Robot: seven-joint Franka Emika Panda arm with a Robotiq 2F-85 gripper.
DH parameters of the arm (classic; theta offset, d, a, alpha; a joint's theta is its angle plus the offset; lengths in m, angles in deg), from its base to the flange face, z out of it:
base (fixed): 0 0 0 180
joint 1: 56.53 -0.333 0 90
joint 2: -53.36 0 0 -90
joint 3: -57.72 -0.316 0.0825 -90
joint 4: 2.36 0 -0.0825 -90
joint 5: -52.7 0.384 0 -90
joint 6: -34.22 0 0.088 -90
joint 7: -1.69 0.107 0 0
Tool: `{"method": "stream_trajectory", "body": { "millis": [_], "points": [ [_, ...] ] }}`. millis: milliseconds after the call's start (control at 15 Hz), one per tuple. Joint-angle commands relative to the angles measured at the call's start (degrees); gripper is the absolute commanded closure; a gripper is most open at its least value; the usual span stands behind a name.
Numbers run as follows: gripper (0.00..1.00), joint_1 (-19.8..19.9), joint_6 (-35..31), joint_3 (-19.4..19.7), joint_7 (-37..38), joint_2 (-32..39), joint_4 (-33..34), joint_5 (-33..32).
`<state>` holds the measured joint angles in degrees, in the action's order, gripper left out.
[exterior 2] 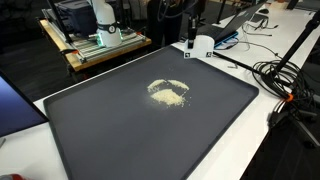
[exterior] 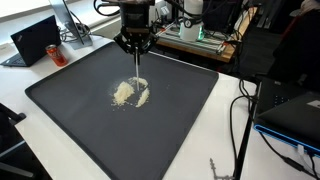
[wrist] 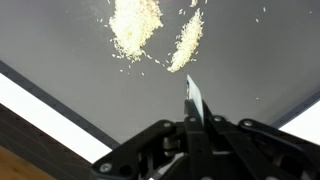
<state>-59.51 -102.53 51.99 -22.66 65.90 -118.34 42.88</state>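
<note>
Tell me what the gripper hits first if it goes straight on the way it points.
Probably the mat, just beside the grains: the gripper points down, and the blade it holds would touch first. Depth is unclear.

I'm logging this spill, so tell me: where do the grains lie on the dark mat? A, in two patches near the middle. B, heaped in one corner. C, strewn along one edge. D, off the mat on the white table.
A: the grains form two pale patches side by side near the middle of the mat, well away from its edges in both exterior views.
</note>
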Motion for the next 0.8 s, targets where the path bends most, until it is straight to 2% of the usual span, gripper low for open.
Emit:
{"method": "stream_trajectory", "body": {
  "millis": [0,267,467,733],
  "points": [
    [0.99,-0.3,0.7,1.2,2.8,-0.2,0.4,-2.9],
    [0.99,-0.5,6.2,1.0,2.7,0.4,2.5,-3.0],
    [0.99,-0.3,11.0,0.6,1.9,1.6,5.0,-0.8],
    [0.99,0.1,13.0,0.8,2.7,3.5,8.2,-0.3]
  ]
}}
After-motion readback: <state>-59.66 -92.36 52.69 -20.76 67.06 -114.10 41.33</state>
